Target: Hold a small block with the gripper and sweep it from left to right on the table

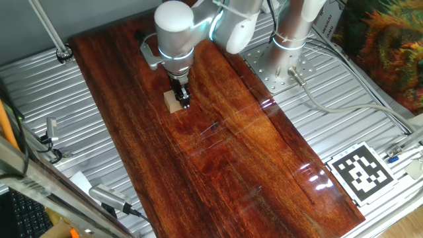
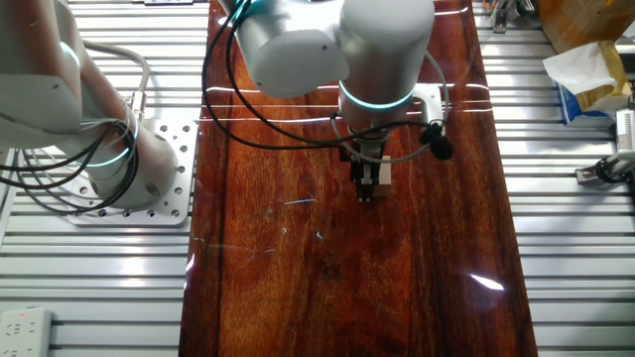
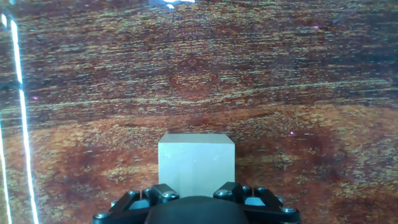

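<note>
The small block is a light tan wooden cube resting on the reddish-brown table, in its far part. My gripper points straight down and is shut on the block, with the black fingers against its sides. In the other fixed view the gripper hides most of the block. In the hand view the block fills the lower middle, with the fingers at its bottom corners, and the table stretches ahead.
Ribbed grey metal surface surrounds the board. The arm's white base column stands at the back right on a perforated plate. A black-and-white marker tag lies at the right. Cables and tools lie at the left front.
</note>
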### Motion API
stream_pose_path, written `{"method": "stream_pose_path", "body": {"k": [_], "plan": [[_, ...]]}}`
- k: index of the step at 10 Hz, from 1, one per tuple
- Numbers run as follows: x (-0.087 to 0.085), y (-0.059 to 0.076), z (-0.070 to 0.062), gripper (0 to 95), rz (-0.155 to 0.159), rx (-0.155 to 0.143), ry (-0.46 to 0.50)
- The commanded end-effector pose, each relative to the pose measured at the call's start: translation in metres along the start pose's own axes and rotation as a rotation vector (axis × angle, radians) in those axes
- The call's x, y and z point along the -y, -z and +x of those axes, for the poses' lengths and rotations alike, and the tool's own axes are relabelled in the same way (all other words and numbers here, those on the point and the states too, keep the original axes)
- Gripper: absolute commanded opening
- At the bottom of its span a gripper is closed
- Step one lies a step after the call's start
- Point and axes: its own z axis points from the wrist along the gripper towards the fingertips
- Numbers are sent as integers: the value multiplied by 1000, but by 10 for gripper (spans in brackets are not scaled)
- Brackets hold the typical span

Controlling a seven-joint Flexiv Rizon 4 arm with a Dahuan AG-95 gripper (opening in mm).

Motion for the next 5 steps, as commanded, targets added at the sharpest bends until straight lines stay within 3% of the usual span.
{"method": "stream_pose_path", "body": {"k": [1,2,3,5], "plan": [[-3,-4,3,380,-63,-8,-48],[-3,-4,4,380,-41,-9,-36],[-3,-5,5,380,37,-13,20],[-3,-5,9,380,30,-23,16]]}}
